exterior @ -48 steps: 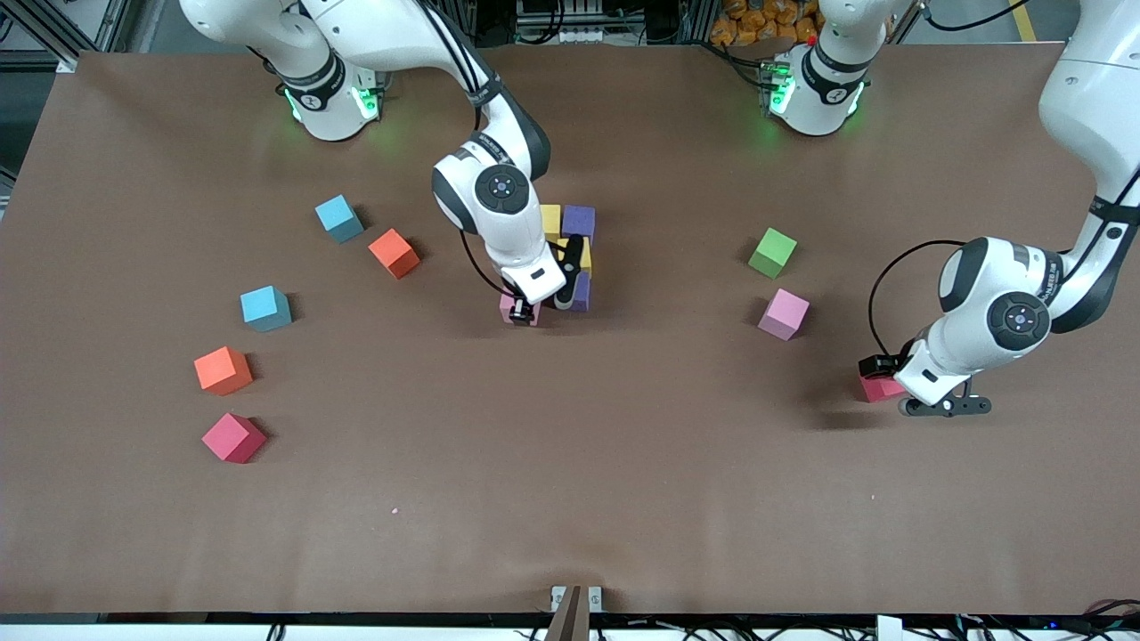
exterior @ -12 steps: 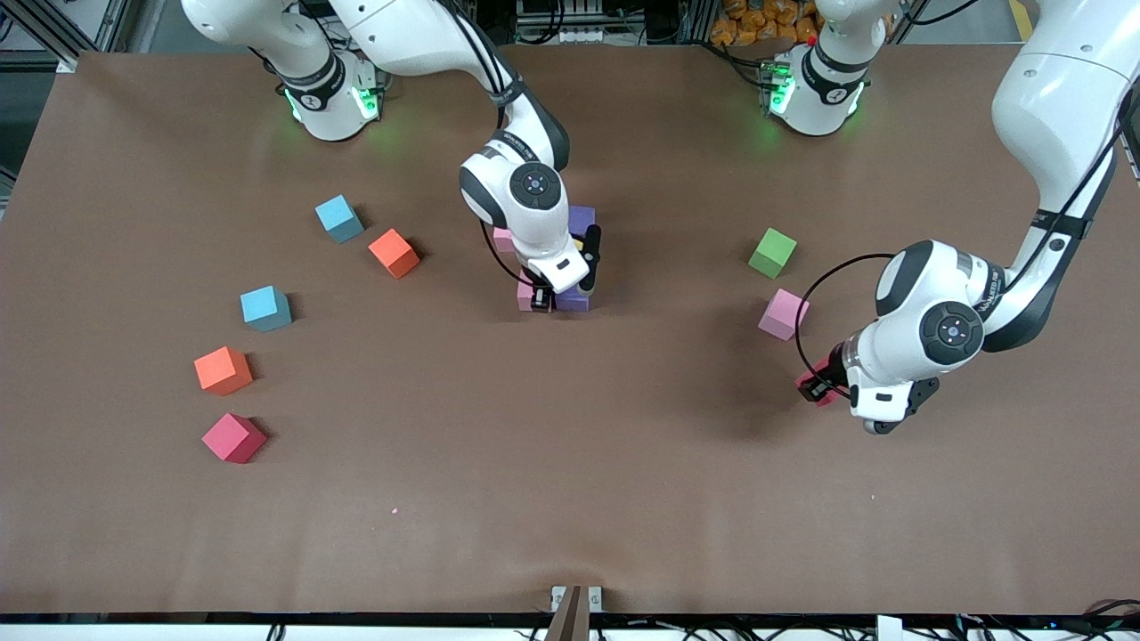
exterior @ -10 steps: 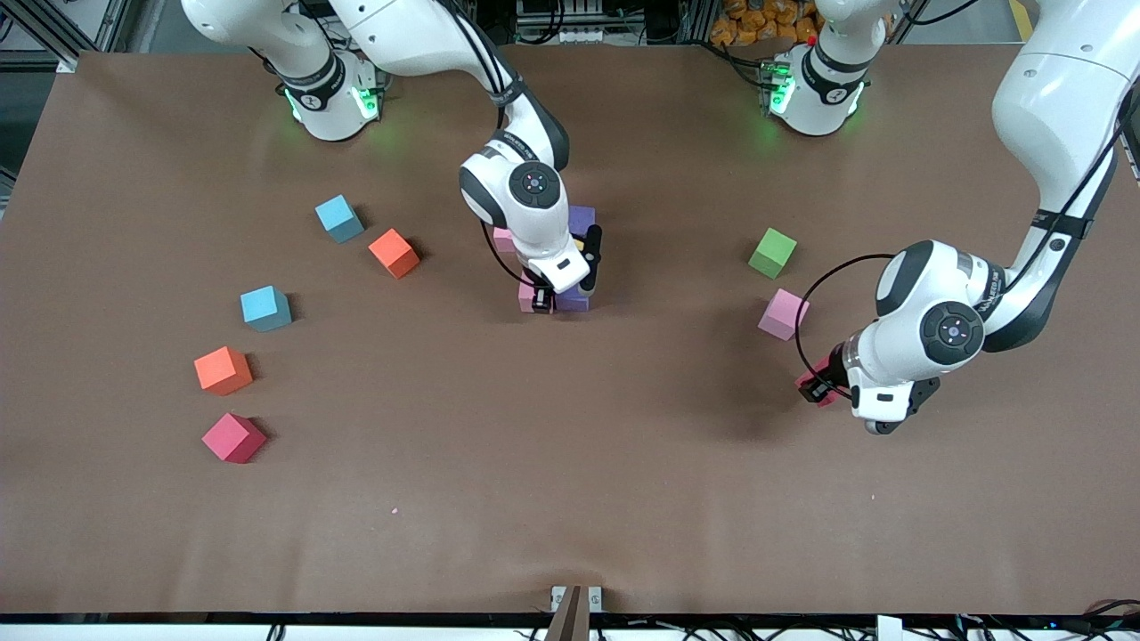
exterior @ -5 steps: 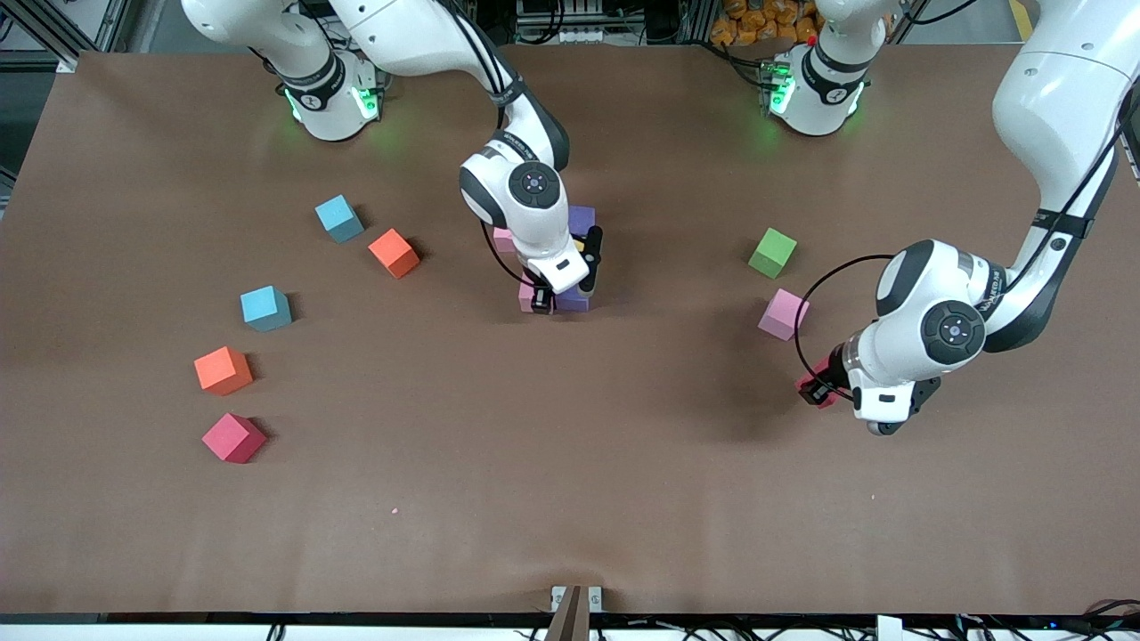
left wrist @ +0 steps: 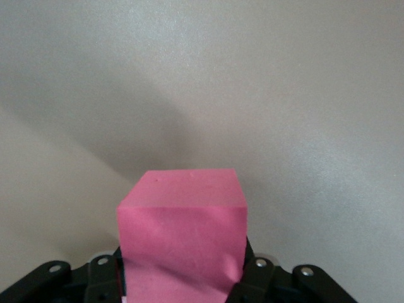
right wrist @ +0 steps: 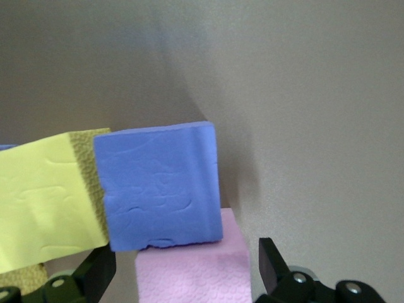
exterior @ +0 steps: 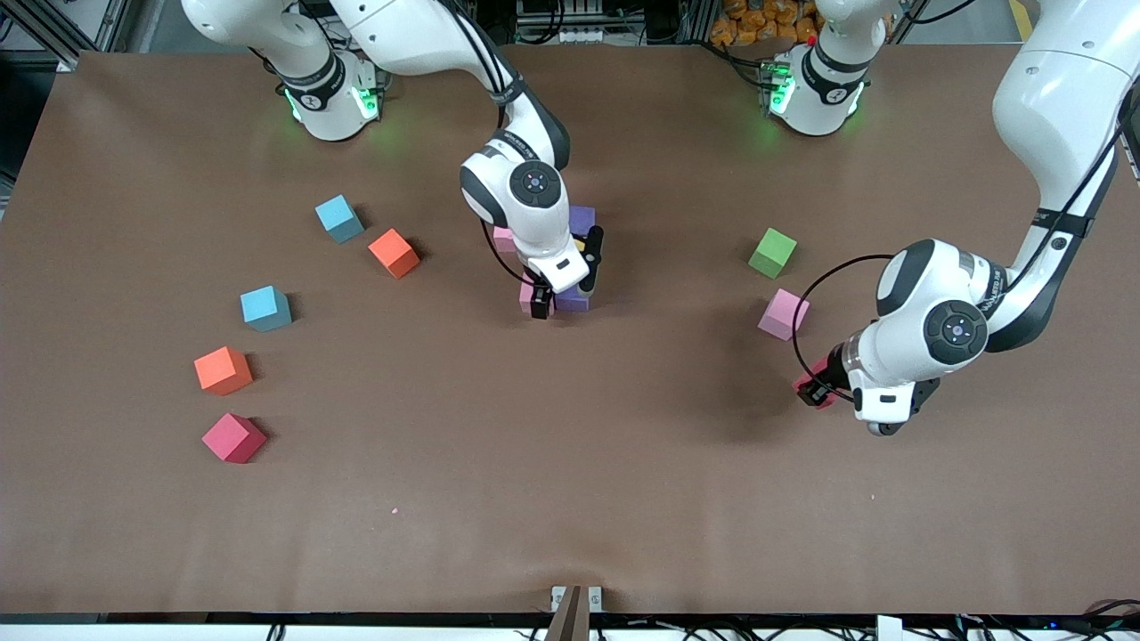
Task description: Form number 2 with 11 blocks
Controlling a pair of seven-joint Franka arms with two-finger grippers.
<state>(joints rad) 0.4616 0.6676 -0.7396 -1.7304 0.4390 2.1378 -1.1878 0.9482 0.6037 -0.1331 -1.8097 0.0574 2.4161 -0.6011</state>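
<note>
Even, bright overhead light is falling across the brown tabletop (exterior: 570, 499), giving soft-edged shadows — a broad one is spreading under the left arm (exterior: 944, 329) and smaller ones are sitting beside each loose cube. Green lamps on both arm bases are tinting the cloth along the tabletop's edge nearest the robots. No strong glare is showing in the front view, which is staying sharp to its corners. In both wrist views the tabletop is washing out to pale grey, with wide diagonal shadow bands — the close cubes are looking crisp.

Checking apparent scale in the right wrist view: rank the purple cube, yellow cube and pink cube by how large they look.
1. Matte purple cube, whole face visible.
2. Matte yellow cube, cut off by the frame.
3. Matte pink cube, mostly cropped.
Cropping makes real sizes unsure.
</note>
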